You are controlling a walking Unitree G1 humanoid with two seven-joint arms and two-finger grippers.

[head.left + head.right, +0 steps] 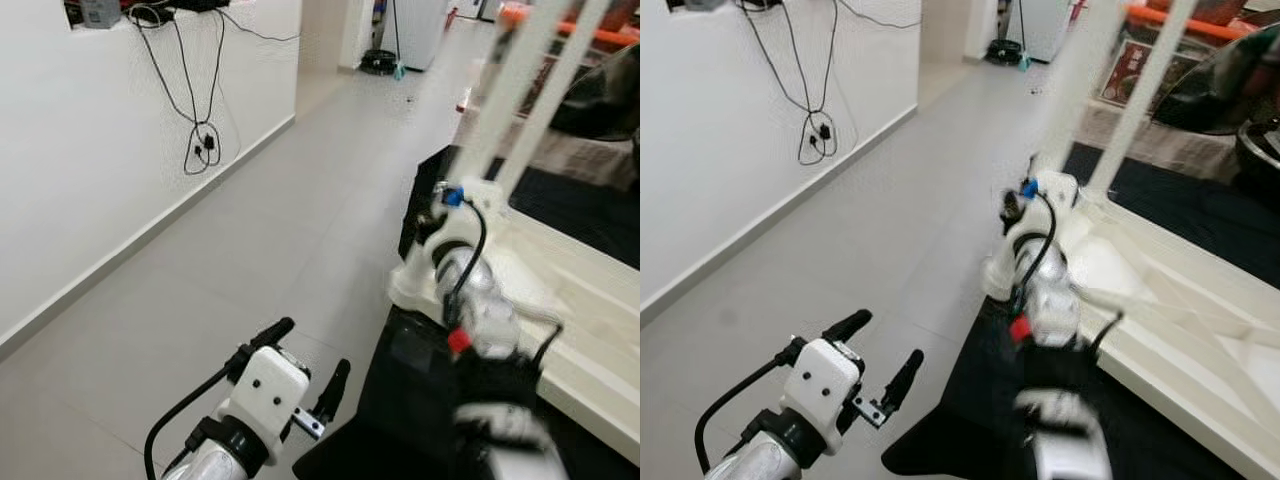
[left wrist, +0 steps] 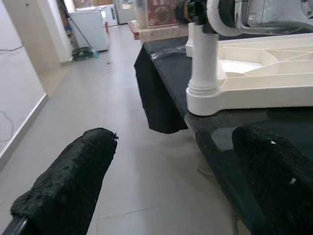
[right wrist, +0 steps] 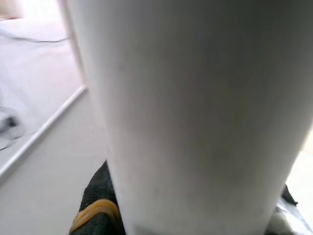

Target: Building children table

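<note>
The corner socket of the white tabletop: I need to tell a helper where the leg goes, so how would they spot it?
Find the black-covered platform beside the grey floor; the white tabletop lies upside down on it. At its corner nearest the platform's edge, a round white socket stands upright, unlike the flat ribbed panels beside it. The right gripper is at it.

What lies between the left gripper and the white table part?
Grey floor and the black-covered platform's edge, seen in the left wrist view between the left gripper and the table part on the black cloth.
</note>
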